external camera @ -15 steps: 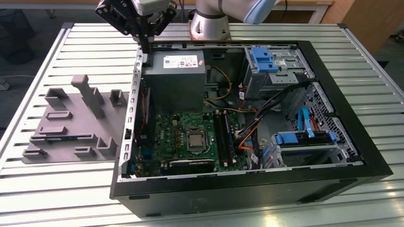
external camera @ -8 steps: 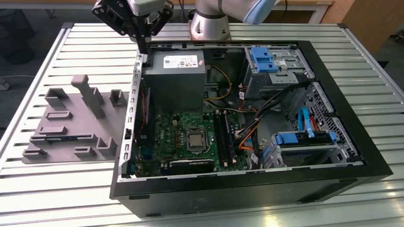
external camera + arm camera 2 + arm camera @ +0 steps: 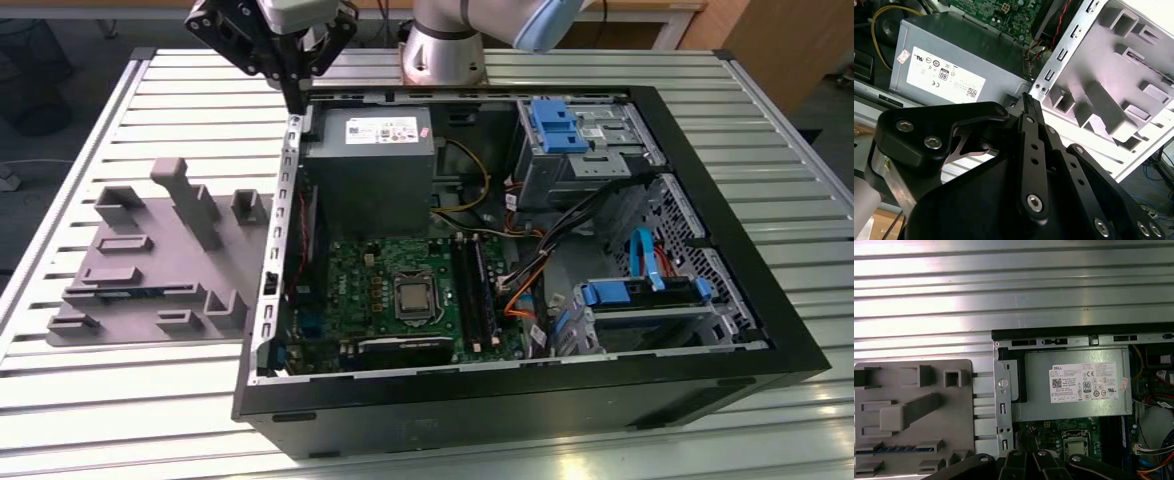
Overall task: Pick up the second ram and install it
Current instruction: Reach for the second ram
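The second ram (image 3: 139, 293) is a thin dark blue-green strip standing on edge in a slot of the grey holder block (image 3: 160, 255), to the exterior view's left of the computer case. The first wrist view shows the ram (image 3: 890, 449) near the holder's (image 3: 914, 385) edge. My gripper (image 3: 292, 100) hangs over the case's back left corner, between the holder and the power supply (image 3: 367, 160), well away from the ram. Its fingers (image 3: 1027, 100) are shut together with nothing in them. The motherboard (image 3: 387, 290) with its long black slots (image 3: 474, 290) lies open in the case.
The black case (image 3: 534, 390) lies on its side on a slatted metal table (image 3: 134, 400). Inside are blue drive brackets (image 3: 554, 125), a drive cage (image 3: 641, 300) and loose orange and black cables (image 3: 527, 270). The case's metal side wall (image 3: 274, 270) stands between holder and motherboard.
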Available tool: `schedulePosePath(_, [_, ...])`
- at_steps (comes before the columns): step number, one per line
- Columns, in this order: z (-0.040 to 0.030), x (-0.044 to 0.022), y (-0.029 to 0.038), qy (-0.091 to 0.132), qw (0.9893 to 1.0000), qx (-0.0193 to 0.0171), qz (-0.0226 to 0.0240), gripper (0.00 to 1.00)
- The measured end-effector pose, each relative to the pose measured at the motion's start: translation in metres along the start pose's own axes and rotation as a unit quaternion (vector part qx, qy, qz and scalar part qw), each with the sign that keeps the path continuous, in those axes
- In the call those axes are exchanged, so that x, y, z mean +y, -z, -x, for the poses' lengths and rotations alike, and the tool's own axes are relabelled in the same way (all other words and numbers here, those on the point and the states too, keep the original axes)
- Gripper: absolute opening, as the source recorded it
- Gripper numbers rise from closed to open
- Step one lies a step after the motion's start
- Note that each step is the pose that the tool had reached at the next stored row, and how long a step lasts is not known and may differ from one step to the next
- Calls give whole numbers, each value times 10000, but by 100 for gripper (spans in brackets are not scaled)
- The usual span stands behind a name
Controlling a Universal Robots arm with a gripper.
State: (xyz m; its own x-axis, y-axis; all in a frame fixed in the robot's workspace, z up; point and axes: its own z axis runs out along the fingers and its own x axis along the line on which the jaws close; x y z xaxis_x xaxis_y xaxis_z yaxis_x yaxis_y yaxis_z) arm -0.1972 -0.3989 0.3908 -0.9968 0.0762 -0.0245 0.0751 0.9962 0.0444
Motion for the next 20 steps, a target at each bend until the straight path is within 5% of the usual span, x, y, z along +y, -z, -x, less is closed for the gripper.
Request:
schedulePosePath(10, [-28,-2,0,-1,10000,0,0,11])
schedulePosePath(20, [-173,-13,4,0,10000,0,0,11])
